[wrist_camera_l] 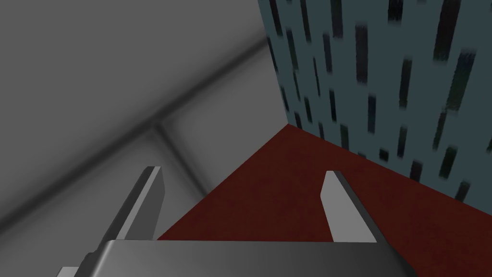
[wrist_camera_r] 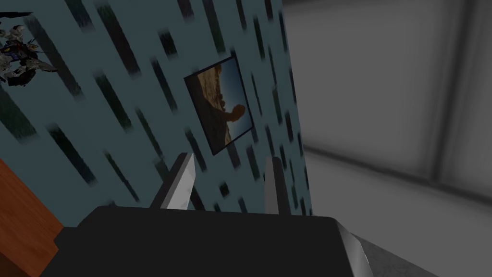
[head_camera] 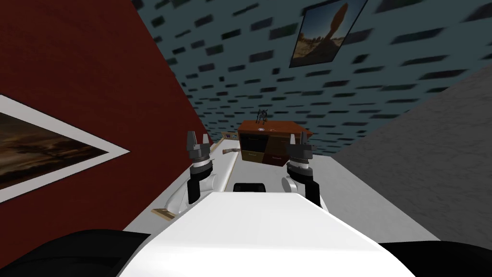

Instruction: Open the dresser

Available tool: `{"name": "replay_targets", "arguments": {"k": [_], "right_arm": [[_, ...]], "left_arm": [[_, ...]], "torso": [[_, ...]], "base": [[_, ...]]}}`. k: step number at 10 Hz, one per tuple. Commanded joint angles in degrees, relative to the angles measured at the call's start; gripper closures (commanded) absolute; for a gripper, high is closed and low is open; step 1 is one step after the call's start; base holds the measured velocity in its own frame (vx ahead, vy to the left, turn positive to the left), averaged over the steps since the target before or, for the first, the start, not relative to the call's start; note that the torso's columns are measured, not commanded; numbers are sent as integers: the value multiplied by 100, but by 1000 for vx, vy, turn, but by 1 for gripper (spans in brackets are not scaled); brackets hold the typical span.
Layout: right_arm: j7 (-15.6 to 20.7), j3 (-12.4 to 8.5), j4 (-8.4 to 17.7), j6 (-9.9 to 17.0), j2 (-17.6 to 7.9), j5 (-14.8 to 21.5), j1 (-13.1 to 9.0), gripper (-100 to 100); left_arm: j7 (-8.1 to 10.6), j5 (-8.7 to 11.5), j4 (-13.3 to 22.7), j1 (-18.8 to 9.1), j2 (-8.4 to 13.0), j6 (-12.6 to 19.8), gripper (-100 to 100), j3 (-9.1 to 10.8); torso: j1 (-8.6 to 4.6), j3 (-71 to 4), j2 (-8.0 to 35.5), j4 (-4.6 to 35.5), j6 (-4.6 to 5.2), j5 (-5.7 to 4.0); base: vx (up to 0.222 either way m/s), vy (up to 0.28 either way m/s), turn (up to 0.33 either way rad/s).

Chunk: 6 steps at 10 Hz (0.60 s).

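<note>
Nearest, the left gripper point(head_camera: 198, 139) and the right gripper point(head_camera: 297, 140) are held raised side by side, well apart. The left's blades are spread wide with nothing between them. The right's are parted too, by a narrower gap, and likewise grasp nothing. Well beyond both, and between them as seen from the head, the dresser point(head_camera: 270, 140) is set on the pale floor point(head_camera: 355, 192) against the blue-grey, dark-flecked wall point(head_camera: 336, 96). It is a low reddish-brown box — a dark recess and a tan panel on the front's left half, brown drawer fronts on the right. A small dark spiky figure point(head_camera: 262, 115) is seen on its top.
</note>
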Motion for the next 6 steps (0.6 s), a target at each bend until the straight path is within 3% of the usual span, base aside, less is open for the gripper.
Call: {"name": "replay_targets", "arguments": {"k": [1,4,5,6], "right_arm": [[0,0,0,0,0,0,0,0],[0,0,0,0,0,0,0,0],[34,-4,38,116,-160,50,3,-100],[68,-8,77,232,-280,100,6,-100]], "left_arm": [[0,0,0,0,0,0,0,0],[0,0,0,0,0,0,0,0],[0,0,0,0,0,0,0,0],[0,0,2,0,0,0,0,0]], "torso": [[0,-844,424,423,0,0],[0,-3381,1693,1692,0,0],[0,-4227,2116,2114,0,0],[-1,-4621,2310,2303,-2,0]], "base": [[0,0,0],[0,0,0],[3,-1,114],[-6,-10,185]]}}
